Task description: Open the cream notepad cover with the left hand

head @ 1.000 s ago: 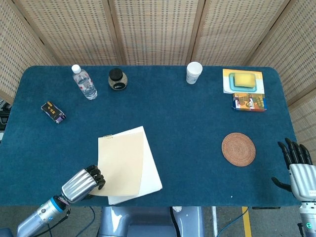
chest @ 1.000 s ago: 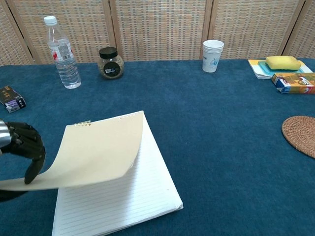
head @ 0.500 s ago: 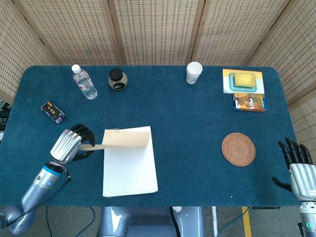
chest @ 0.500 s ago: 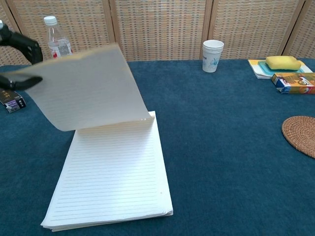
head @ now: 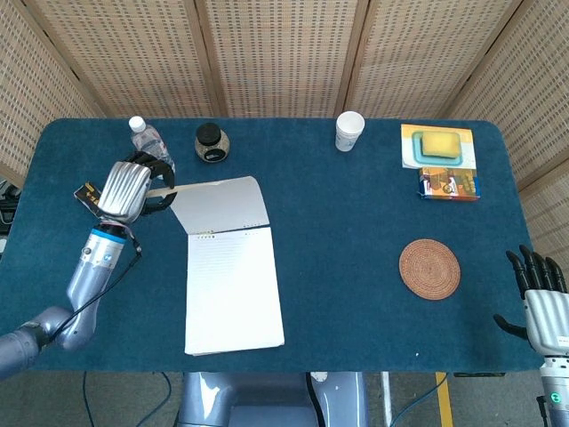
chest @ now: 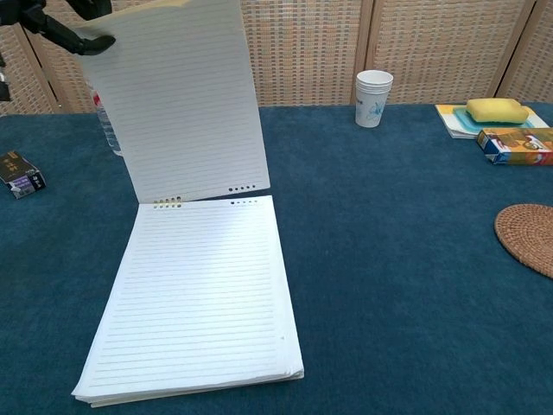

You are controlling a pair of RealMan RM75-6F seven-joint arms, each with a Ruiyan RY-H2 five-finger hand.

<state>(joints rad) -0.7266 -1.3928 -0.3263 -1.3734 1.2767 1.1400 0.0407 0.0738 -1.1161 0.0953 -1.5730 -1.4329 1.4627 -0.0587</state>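
Note:
The notepad [head: 234, 289] [chest: 197, 294] lies open on the blue table, its lined white pages showing. Its cover [head: 219, 206] [chest: 177, 104] stands lifted up and back from the top binding, the pale inner side facing the chest view. My left hand [head: 129, 187] [chest: 60, 19] pinches the cover's far left corner, high above the table at the left. My right hand [head: 538, 298] hovers at the table's right front edge with its fingers spread and nothing in them.
A water bottle [head: 145, 135], a dark-lidded jar [head: 212, 142] and a white paper cup [head: 349, 131] stand along the back. A small black box [head: 89, 194] lies at left. A round woven coaster [head: 429, 269], a colourful box [head: 449, 183] and a yellow sponge on a tray [head: 439, 145] are at right.
My left hand has swung the cover up from the front and over toward the back of the table, so the lined pages are now bare. The right hand barely moved.

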